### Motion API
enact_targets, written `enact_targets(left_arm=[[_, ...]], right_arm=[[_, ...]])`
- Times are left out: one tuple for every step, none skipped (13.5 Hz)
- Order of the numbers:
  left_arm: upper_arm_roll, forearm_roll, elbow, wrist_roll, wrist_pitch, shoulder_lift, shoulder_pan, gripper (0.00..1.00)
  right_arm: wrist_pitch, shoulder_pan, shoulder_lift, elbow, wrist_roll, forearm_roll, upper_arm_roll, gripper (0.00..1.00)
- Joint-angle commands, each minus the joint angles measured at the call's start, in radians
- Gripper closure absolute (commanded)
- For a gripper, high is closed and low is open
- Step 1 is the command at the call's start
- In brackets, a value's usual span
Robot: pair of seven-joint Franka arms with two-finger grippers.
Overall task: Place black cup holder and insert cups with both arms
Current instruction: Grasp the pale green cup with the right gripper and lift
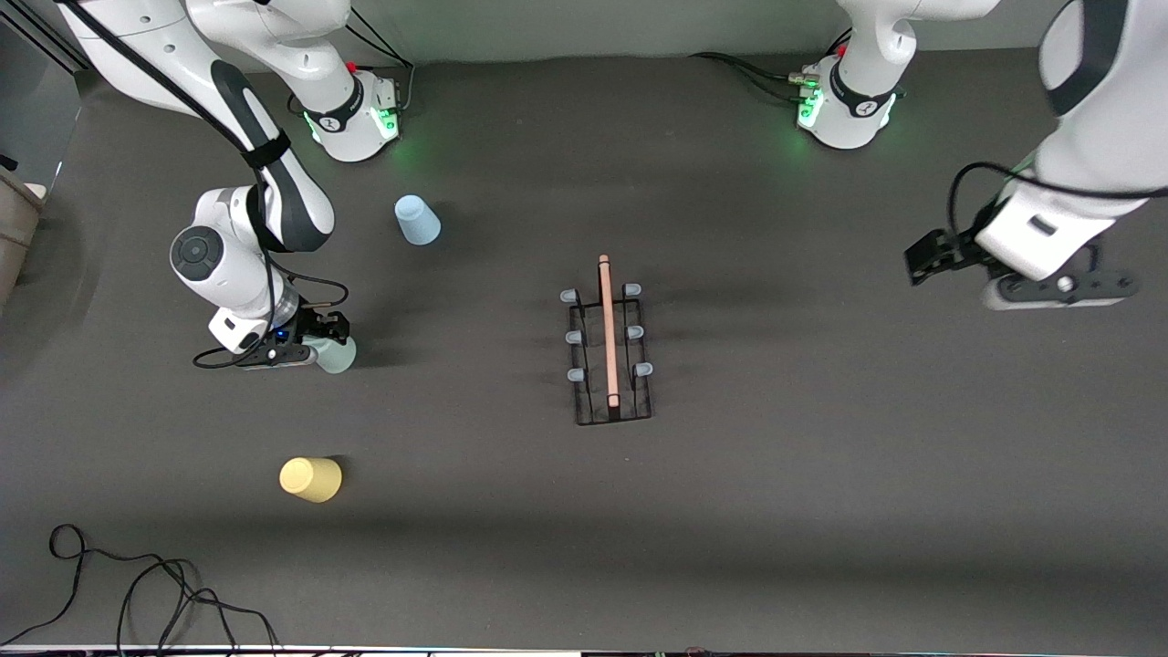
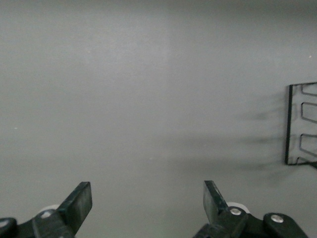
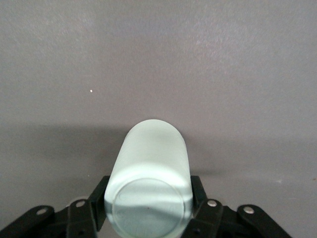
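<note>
The black wire cup holder [image 1: 610, 351] with its light wooden rod handle [image 1: 608, 330] and six pale-tipped pegs stands upright near the middle of the dark grey counter [image 1: 821, 511], its long side running from the robots' edge toward the camera edge. All of its pegs are bare. A corner of its wire base also shows at the edge of the left wrist view [image 2: 301, 124].

The right pincer [image 1: 327, 349] is down at the counter toward the right arm's end, its two fingers closed on the sides of the pale mint green plastic tumbler [image 1: 336, 354]. In the right wrist view the black fingers [image 3: 198, 191] press on either side of this tumbler [image 3: 148, 186], whose flat closed base faces the camera.

The pale blue plastic tumbler [image 1: 417, 221] stands mouth down on the counter near the right arm's base, closer to the robots' edge than the mint one. The pale yellow plastic tumbler [image 1: 311, 479] stands mouth down closer to the camera edge, also toward the right arm's end.

The left arm is moving, with the left pincer [image 1: 931, 258] over bare counter toward the left arm's end, well apart from the rack. Its fingers [image 2: 79, 203] are spread wide with nothing between them.
</note>
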Motion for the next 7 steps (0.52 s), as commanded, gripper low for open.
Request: enact_targets(left_arm=[[-0.004, 0.006, -0.037, 0.066, -0.005, -0.052, 0.04, 0.01], [0.002, 0.006, -0.037, 0.08, -0.004, -0.052, 0.04, 0.01], [0.017, 0.006, -0.037, 0.087, 0.002, -0.052, 0.038, 0.01], [0.025, 0.006, -0.037, 0.107, 0.004, -0.05, 0.04, 0.01], [0.038, 0.006, -0.037, 0.127, -0.002, -0.049, 0.041, 0.01], [0.048, 0.006, -0.037, 0.144, -0.005, -0.05, 0.043, 0.01], [0.051, 0.006, -0.037, 0.15, -0.005, -0.05, 0.043, 0.01]], right_arm=[[-0.042, 0.008, -0.1, 0.012, 0.03, -0.005, -0.003, 0.9], [-0.123, 0.01, -0.152, 0.044, 0.047, -0.005, 0.0, 0.9], [-0.248, 0.01, -0.196, 0.1, 0.06, -0.006, 0.0, 0.9], [-0.397, 0.01, -0.226, 0.184, 0.064, -0.005, 0.0, 0.9], [-0.559, 0.008, -0.233, 0.287, 0.064, -0.005, 0.0, 0.9], [-0.716, 0.007, -0.229, 0.393, 0.07, -0.001, -0.001, 0.91], [-0.828, 0.006, -0.227, 0.476, 0.114, -0.001, -0.001, 0.92]])
